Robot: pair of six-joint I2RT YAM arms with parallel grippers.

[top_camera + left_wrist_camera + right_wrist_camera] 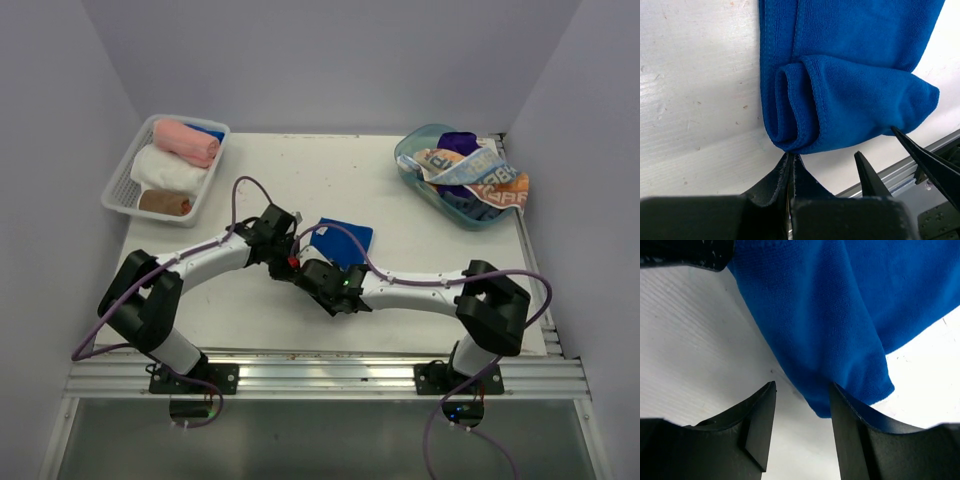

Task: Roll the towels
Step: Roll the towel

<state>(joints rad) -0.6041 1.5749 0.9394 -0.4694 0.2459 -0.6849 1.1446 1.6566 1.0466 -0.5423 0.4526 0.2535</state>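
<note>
A royal blue towel (347,240) lies mid-table, its near end folded over into a loose loop (805,105). My left gripper (791,155) is shut, its tips pinching the bottom edge of that loop. My right gripper (802,390) stands open just beside it; the towel's near corner (850,385) hangs between its fingers against the right one, ungripped. From above both grippers (305,262) meet at the towel's near-left edge. The right gripper's fingers (866,172) also show in the left wrist view.
A white mesh basket (118,188) at back left holds rolled pink (186,141), white (166,170) and brown (165,203) towels. A clear teal tub (412,160) at back right holds loose towels, one printed (482,178). A metal rail (330,375) runs along the near edge.
</note>
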